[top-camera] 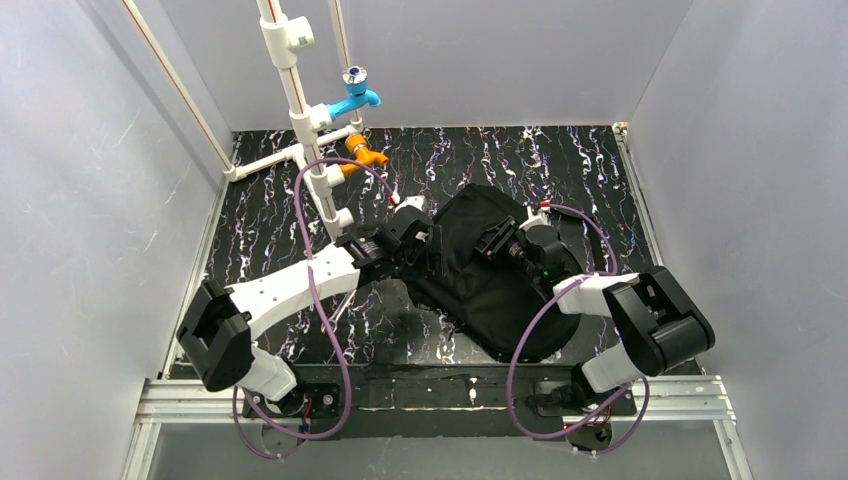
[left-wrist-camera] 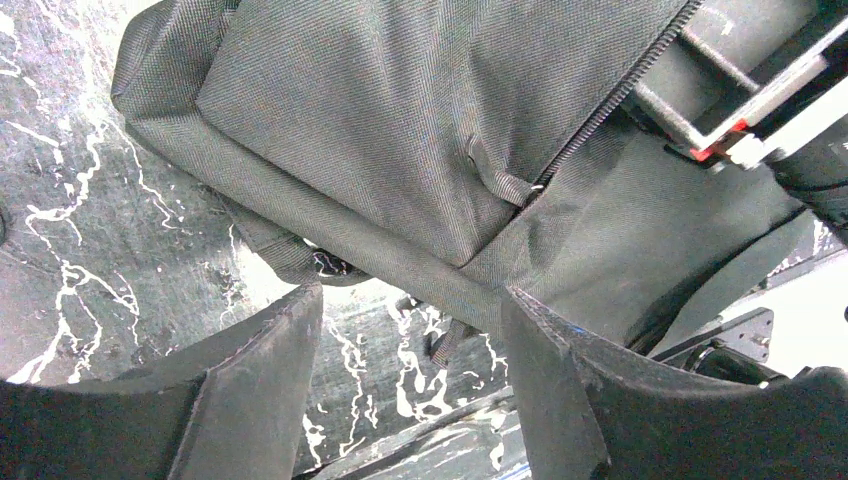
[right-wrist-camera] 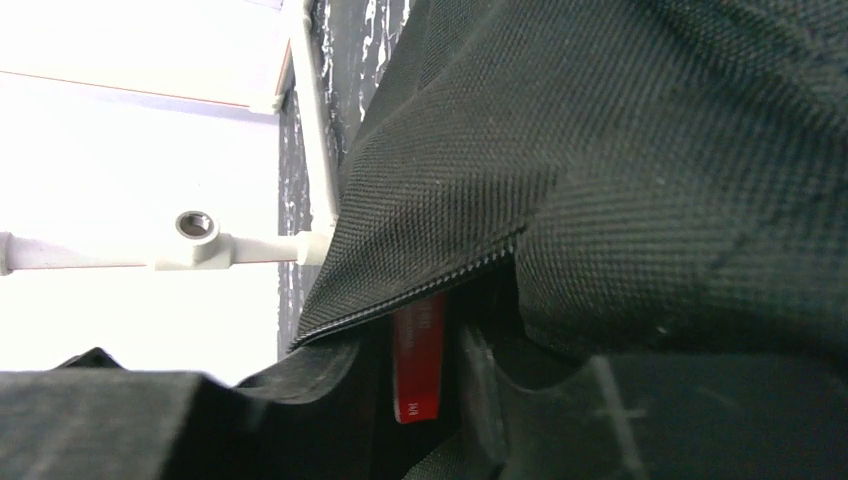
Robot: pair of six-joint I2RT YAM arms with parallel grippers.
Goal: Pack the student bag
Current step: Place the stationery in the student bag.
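Fabric first: the student bag [top-camera: 490, 275] is a soft black backpack of coarse woven nylon, slumped in a lumpy, elongated heap near the middle of the black table [top-camera: 260, 190], whose surface is veined with white like marble. It lies slantwise, one end toward the far side and the other sagging toward the near edge by the right arm's base. In the left wrist view the weave shows plainly, with a raised front panel bordered by a stitched band, a zipper [left-wrist-camera: 610, 100] running up to the right, and a small fabric pull tab [left-wrist-camera: 497, 180] at its lower end. The left gripper [left-wrist-camera: 410, 385] hangs just off the bag's near edge with its two dark, wedge-shaped fingers spread apart and nothing between them — bare marbled table shows in the gap. The right gripper [top-camera: 497, 243] sits on top of the bag; its camera is pressed close to the cloth, showing a folded flap with a toothed zipper edge and a red label [right-wrist-camera: 417, 355] tucked beneath, but whether its fingers are parted or clamped I cannot tell. Left of the bag stands a white pipe frame [top-camera: 300, 120] carrying a blue tap [top-camera: 355, 95] and an orange tap [top-camera: 365, 155]. Grey walls close in the table on three sides — open marbled surface remains to the far right and the far left of the bag.
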